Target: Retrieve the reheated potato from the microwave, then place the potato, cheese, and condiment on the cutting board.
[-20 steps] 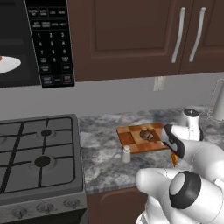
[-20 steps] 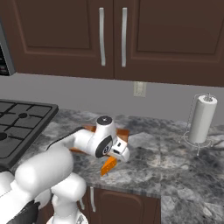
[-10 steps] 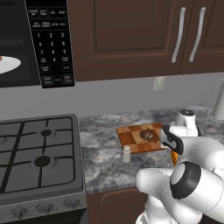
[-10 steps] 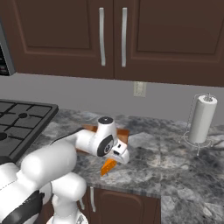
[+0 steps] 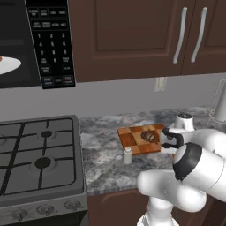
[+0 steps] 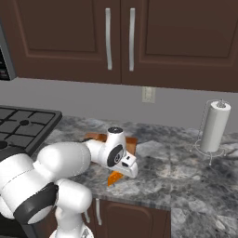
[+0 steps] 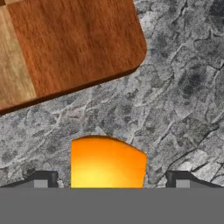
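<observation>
The cheese (image 7: 108,162), an orange wedge, lies on the granite counter just off the cutting board's (image 7: 65,48) corner. My gripper (image 7: 111,183) is open and straddles it, with a gap between the cheese and each fingertip. In the right base view the cheese (image 6: 113,178) pokes out under my hand. The dark brown potato (image 5: 148,136) rests on the patchwork cutting board (image 5: 131,140). A small off-white condiment (image 5: 127,155) shaker stands on the counter by the board's front left corner. The microwave (image 5: 48,44) hangs at the upper left, its white turntable (image 5: 8,65) showing.
A gas stove (image 5: 37,159) fills the counter's left side. A paper towel roll (image 6: 214,126) on a wire stand sits at the back right. Dark wooden cabinets (image 6: 116,37) hang above. My own arm (image 6: 65,160) hides much of the board from the right.
My arm's elbow has swung up and closer to the cameras. The hand stays low over the cheese beside the board. Potato, shaker and board have not moved.
</observation>
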Controlling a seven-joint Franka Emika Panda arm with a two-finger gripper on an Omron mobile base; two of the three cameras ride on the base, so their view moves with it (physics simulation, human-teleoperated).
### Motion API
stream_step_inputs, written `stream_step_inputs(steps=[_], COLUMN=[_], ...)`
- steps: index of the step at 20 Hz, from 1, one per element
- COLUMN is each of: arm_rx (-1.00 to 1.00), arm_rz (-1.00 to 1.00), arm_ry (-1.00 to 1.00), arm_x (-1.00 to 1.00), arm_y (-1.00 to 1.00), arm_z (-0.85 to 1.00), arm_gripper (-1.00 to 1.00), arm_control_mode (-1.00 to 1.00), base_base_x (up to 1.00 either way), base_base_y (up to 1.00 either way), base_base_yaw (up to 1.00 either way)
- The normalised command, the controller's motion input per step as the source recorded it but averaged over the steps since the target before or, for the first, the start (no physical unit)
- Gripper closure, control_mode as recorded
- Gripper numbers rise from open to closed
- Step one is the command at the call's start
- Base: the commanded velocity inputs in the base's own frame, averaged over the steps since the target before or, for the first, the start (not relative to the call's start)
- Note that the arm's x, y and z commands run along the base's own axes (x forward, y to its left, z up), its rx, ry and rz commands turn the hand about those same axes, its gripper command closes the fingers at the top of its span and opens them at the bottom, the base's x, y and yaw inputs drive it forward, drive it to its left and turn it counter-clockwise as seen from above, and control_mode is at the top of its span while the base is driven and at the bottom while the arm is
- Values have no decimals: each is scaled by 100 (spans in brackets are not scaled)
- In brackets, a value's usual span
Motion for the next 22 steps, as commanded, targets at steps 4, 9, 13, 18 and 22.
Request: stream_step_inputs(steps=[4, 9, 13, 18, 22], arm_rx=[2, 4, 5, 2, 2], arm_rz=[0, 0, 0, 0, 0], arm_ry=[6, 1, -1, -5, -4], arm_x=[4, 0, -14, -4, 44], arm_y=[0, 0, 0, -1, 0], arm_z=[-11, 0, 39, 71, 43], arm_gripper=[100, 100, 100, 100, 100], arm_control_mode=[-100, -100, -100, -100, -100], base_base_x=[0, 0, 0, 0, 0], base_base_y=[0, 0, 0, 0, 0], base_base_yaw=[0, 0, 0, 0, 0])
